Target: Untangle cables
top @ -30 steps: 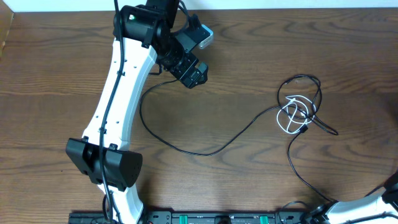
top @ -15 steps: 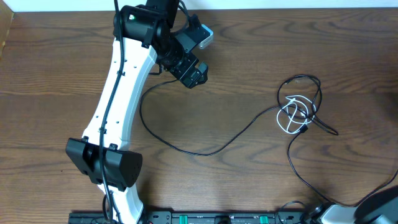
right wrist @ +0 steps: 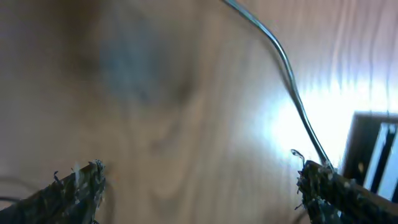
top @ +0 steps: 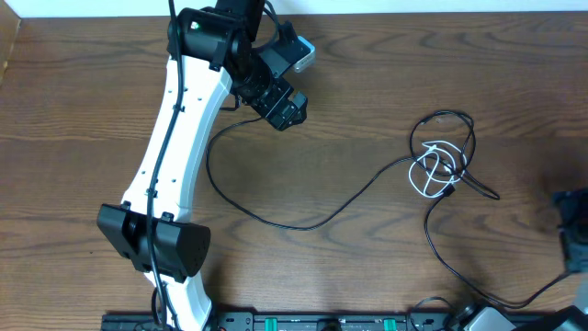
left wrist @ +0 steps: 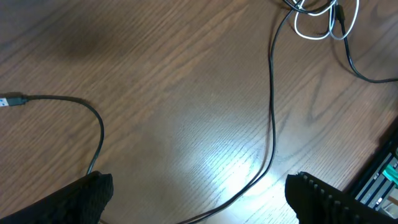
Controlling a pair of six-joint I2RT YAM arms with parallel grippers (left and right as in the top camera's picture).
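Jaws wide and empty, the right gripper (right wrist: 199, 180) has swung in, nearing the tangled cables (top: 439, 167) on its left.

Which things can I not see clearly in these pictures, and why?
Overhead: how the black cable and white cable cross in the knot is too small to tell.
Left wrist: the top edge cuts off the white cable's loops.
Right wrist: blur; the cord there cannot be identified.
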